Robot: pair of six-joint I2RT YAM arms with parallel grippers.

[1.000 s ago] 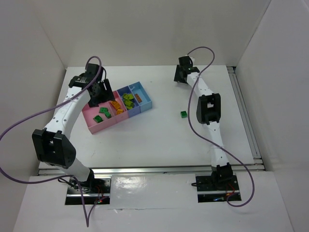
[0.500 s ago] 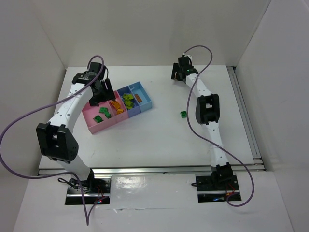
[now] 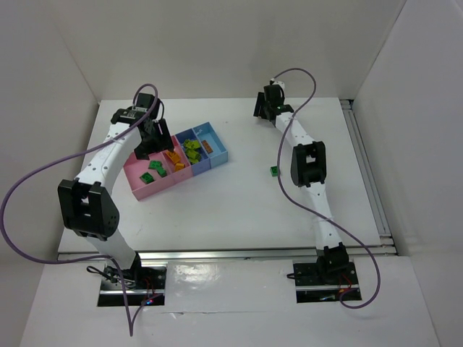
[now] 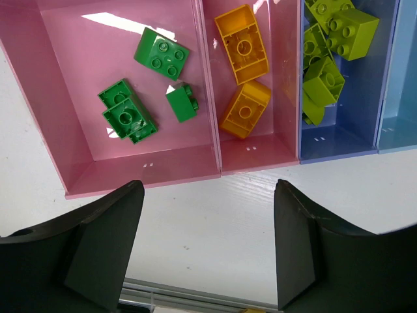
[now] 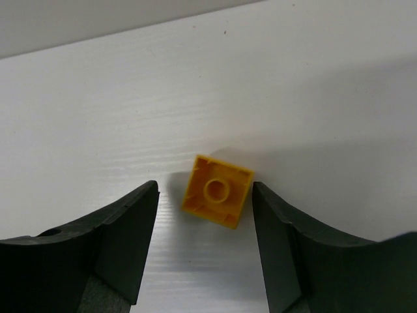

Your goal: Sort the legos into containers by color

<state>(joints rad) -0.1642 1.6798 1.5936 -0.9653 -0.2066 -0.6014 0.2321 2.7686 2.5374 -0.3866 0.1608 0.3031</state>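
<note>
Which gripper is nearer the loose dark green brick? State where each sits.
Right. The right gripper is beyond the dark green brick, toward the far edge; the left gripper is farther off, at the pink bins.

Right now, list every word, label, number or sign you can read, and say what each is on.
No readable text in any view.
Green legos, orange legos, lime legos: no lettering legible on the studs.
Pink bins and blue bin: only tiny white tick marks, not characters.
Loose orange lego: unmarked underside.
</note>
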